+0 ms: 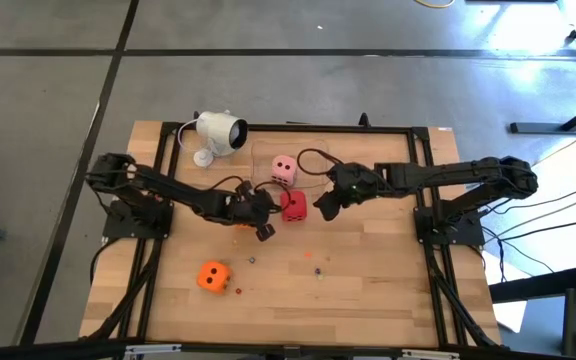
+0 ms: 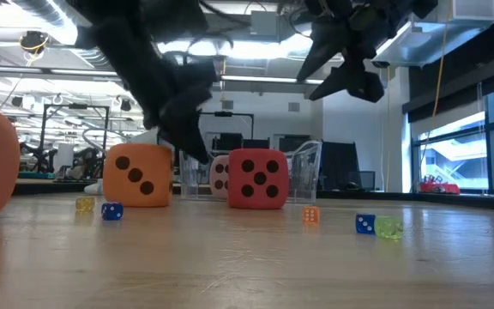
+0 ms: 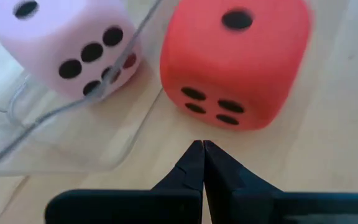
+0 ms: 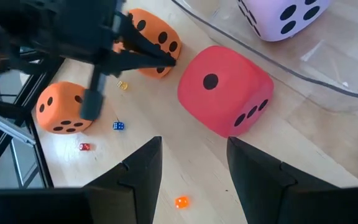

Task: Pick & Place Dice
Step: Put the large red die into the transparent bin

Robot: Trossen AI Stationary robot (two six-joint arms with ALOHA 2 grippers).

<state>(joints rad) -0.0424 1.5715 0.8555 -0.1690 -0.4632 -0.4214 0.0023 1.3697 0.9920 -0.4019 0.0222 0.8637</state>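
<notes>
Right gripper (image 4: 191,165) jaws spread, empty, hovering just beside red die (image 4: 225,88) at table centre; left gripper (image 3: 202,163) pinched closed, empty, near same die; pink die (image 1: 284,168) inside clear container (image 3: 55,118); approach step; next: descend, straddle red die, squeeze.

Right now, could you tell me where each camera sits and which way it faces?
High: above the table, looking straight down; both arms show, left gripper, right gripper.
Low: at tabletop height, looking level across; arms hang in from above.
Left wrist: behind its shut fingers, facing the red die.
Right wrist: behind its open fingers, facing the left arm.
All four views share the red die.
</notes>
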